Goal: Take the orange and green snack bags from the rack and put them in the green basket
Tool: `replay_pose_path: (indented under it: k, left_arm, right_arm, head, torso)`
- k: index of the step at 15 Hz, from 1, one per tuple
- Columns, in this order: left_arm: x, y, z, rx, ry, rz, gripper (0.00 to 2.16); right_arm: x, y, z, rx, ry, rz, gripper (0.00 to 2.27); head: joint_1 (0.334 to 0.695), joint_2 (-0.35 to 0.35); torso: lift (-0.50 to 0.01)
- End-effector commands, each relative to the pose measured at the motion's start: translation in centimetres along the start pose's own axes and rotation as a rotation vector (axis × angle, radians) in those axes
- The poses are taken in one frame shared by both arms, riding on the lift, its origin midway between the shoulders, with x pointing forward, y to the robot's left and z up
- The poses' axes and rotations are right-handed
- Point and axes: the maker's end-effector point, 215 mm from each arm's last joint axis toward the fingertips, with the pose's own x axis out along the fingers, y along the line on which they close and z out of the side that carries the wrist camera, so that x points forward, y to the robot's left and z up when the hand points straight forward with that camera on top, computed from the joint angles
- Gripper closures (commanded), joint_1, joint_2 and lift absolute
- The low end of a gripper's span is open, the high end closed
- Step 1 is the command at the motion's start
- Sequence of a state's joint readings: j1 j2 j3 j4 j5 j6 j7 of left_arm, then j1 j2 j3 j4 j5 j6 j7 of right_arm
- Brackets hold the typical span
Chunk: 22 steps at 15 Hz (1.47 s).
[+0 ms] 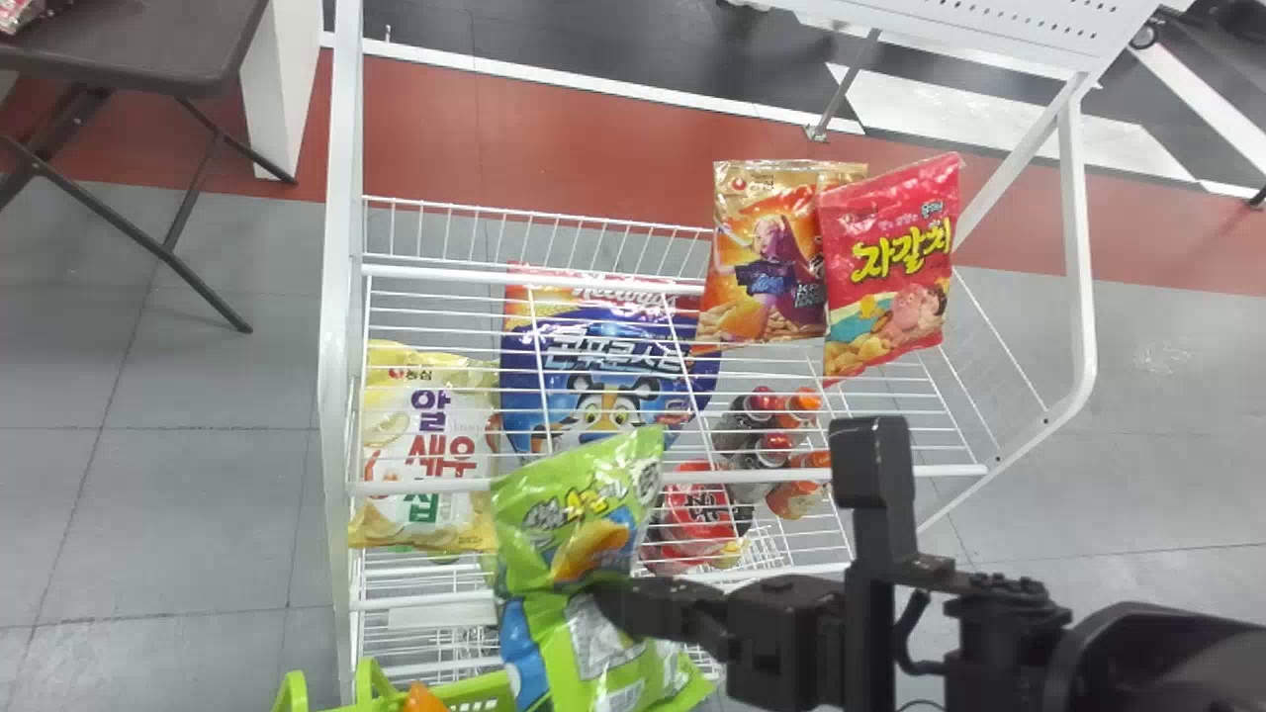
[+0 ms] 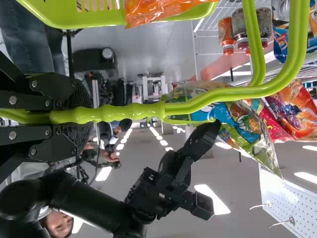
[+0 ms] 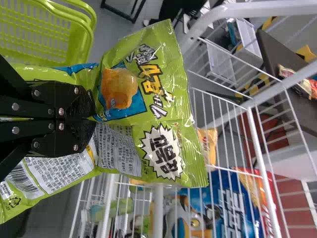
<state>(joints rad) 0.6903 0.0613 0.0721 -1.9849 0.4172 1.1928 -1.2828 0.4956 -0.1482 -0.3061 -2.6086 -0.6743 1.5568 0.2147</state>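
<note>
Floor (image 1: pixel 218 514): grey, crossed by a dull red band; white wire rack (image 1: pixel 339 297) standing on it. Right gripper (image 1: pixel 615 603): closed to a pinch across the middle of one green snack bag (image 1: pixel 569 514), crumpling it between the two flat black fingers (image 3: pixel 79 101); bag held in front of the rack, near the green basket (image 1: pixel 368 682); contact with its rim, cannot tell. Left gripper (image 2: pixel 81 116): clenched about the basket's green handle (image 2: pixel 131 111), one finger to each side. Orange snack bag (image 2: pixel 158 9): one, lying in the basket. Further stock on rack: gold-orange bag (image 1: pixel 757 267), red-pink bag (image 1: pixel 890 267), blue cereal bag (image 1: pixel 603 366).
</note>
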Motion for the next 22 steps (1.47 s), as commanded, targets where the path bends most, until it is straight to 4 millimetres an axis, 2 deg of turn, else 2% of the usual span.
replay_pose_path:
  k: [1, 6, 8, 9, 11, 14, 17, 19, 20, 21, 22]
  left_arm:
    - [0.1, 0.0, 0.1, 0.003, 0.001, 0.000, 2.02]
    - [0.0, -0.1, 0.1, 0.004, 0.002, 0.000, 2.02]
    - [0.1, 0.0, 0.3, 0.007, 0.001, 0.000, 2.02]
    - [0.1, -0.1, 0.4, 0.010, 0.001, -0.001, 2.02]
    - [0.4, -0.2, 0.5, 0.014, 0.006, -0.006, 2.02]
    - [0.5, -0.2, 0.4, 0.015, 0.010, -0.006, 2.02]
    - [0.3, -0.2, 0.5, 0.015, 0.009, -0.005, 2.02]
    - [0.5, -0.2, 0.5, 0.016, 0.009, -0.006, 2.02]
    - [0.5, -0.2, 0.6, 0.016, 0.009, -0.006, 2.02]
    - [0.5, -0.2, 0.7, 0.018, 0.009, -0.004, 2.02]
    - [0.5, -0.1, 0.6, 0.015, 0.008, -0.004, 2.02]
  right_arm:
    - [1.3, 1.6, -2.2, -0.003, 0.066, 0.040, 2.25]
    - [4.9, 5.8, -8.3, -0.005, 0.228, 0.144, 2.25]
    - [5.4, 7.4, -10.4, -0.007, 0.273, 0.169, 2.25]
    - [6.0, 7.9, -11.7, -0.006, 0.307, 0.175, 2.25]
    - [7.4, 8.4, -14.9, -0.003, 0.394, 0.189, 2.25]
    - [9.6, 7.8, -18.3, -0.009, 0.492, 0.161, 2.25]
    - [11.1, 6.6, -21.0, -0.011, 0.573, 0.130, 2.25]
    - [11.7, 5.5, -21.7, 0.001, 0.602, 0.111, 2.23]
    - [11.7, 5.4, -21.7, 0.001, 0.602, 0.109, 2.00]
    - [11.5, 5.5, -21.1, 0.008, 0.587, 0.115, 1.19]
    - [11.2, 5.4, -20.5, 0.009, 0.568, 0.115, 0.13]
  head:
    - [0.695, -0.350]
    - [0.695, -0.335]
    - [0.695, -0.285]
    - [0.695, -0.238]
    - [0.695, -0.194]
    - [0.695, -0.128]
    - [0.695, -0.110]
    - [0.695, -0.110]
    - [0.695, -0.120]
    - [0.695, -0.132]
    - [0.695, -0.141]
  torso:
    - [0.000]
    - [0.000]
    - [0.000]
    - [0.000]
    - [0.000]
    - [0.000]
    - [0.000]
    - [0.000]
    - [0.000]
    - [0.000]
    - [0.000]
